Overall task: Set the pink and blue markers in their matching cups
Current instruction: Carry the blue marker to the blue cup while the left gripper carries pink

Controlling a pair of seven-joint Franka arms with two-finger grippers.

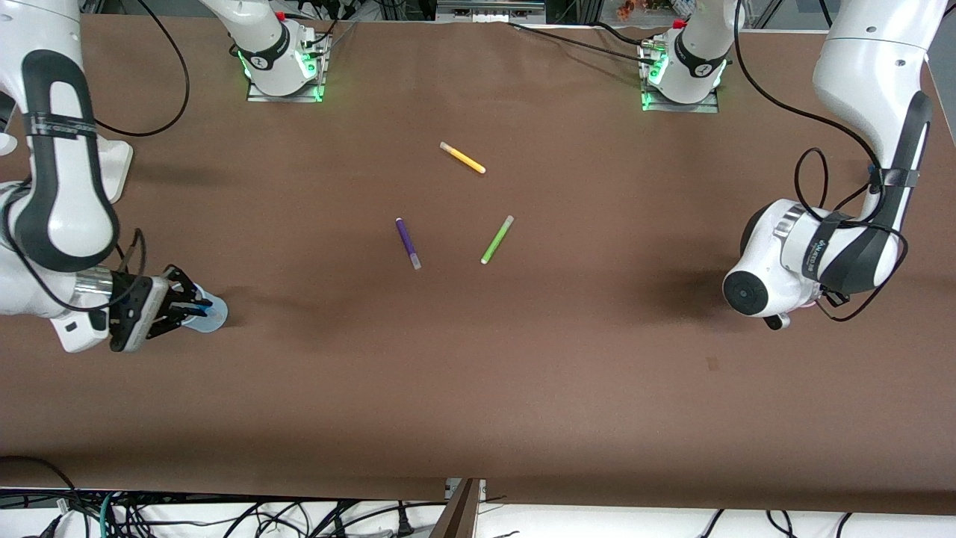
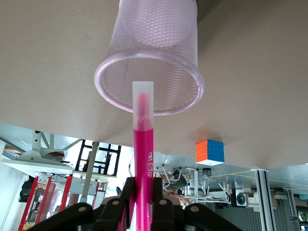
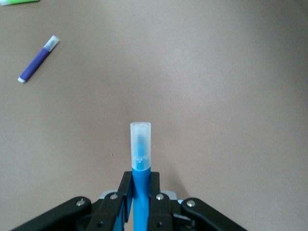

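My left gripper (image 2: pixel 143 185) is shut on the pink marker (image 2: pixel 143 144). The marker's clear cap sits at the mouth of the pale pink ribbed cup (image 2: pixel 159 33), which stands on the table. In the front view the left arm's wrist (image 1: pixel 754 288) hides that gripper, marker and cup at the left arm's end of the table. My right gripper (image 1: pixel 187 306) is shut on the blue marker (image 3: pixel 140 144), right over the light blue cup (image 1: pixel 213 317) at the right arm's end. The cup's rim (image 3: pixel 169 194) peeks out under the fingers.
A purple marker (image 1: pixel 408 243), a lime-green marker (image 1: pixel 497 239) and a yellow marker (image 1: pixel 462 158) lie mid-table. The purple one also shows in the right wrist view (image 3: pixel 37 66). A coloured cube (image 2: pixel 210 151) stands on the table near its edge.
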